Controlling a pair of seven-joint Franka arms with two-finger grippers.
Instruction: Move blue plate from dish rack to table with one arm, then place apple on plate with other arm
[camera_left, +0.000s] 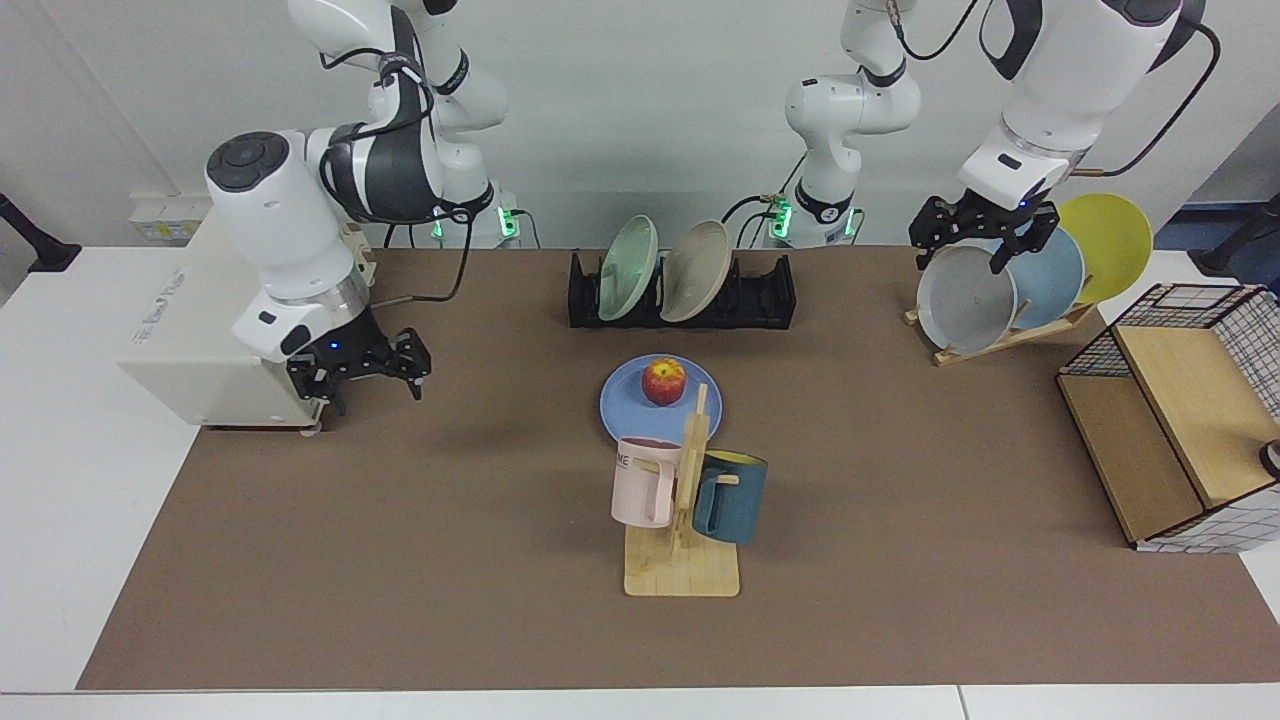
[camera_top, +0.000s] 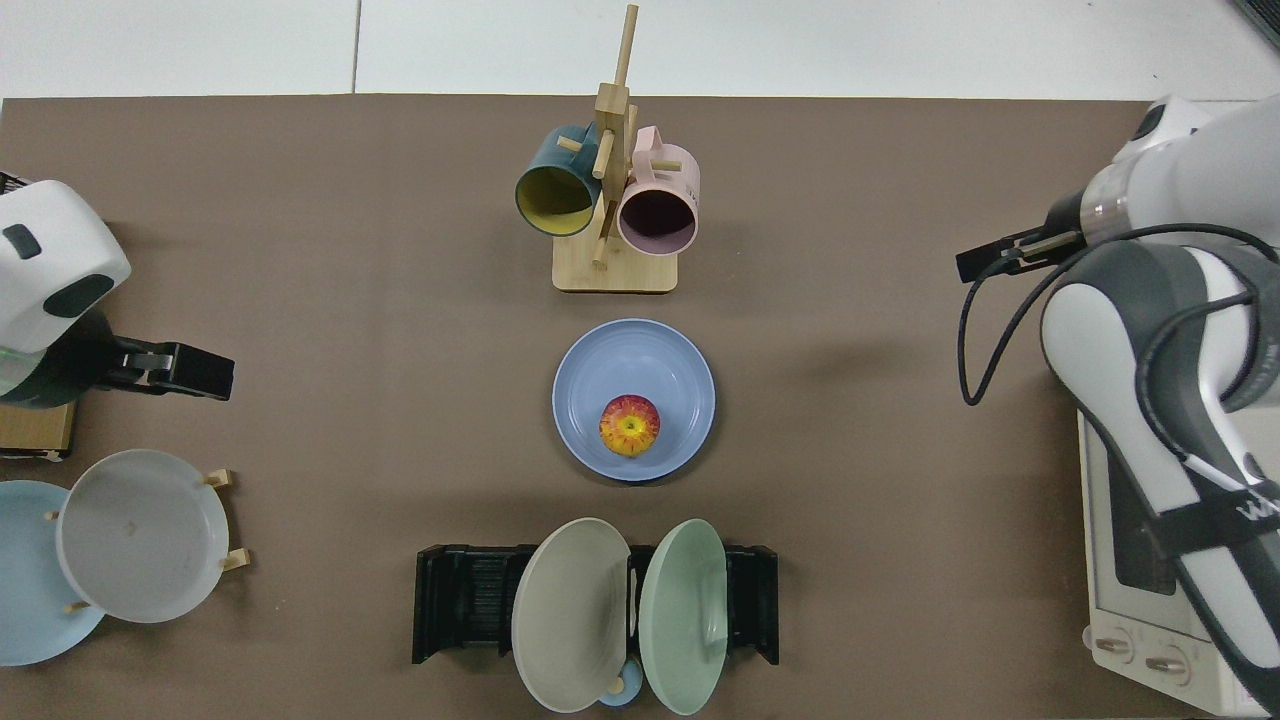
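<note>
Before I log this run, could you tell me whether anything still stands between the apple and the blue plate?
Nothing does: the apple already sits on the blue plate, which lies flat on the table. The right gripper hangs empty by the toaster oven; the left gripper waits at the wooden plate stand.

toaster oven (camera_top: 1150, 560) part-covered by arm, sky-blue plate (camera_top: 25, 585) cut by edge

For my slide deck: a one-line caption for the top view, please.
Apple rests on the blue plate between dish rack and mug stand; both arms stand off at the sides.
</note>
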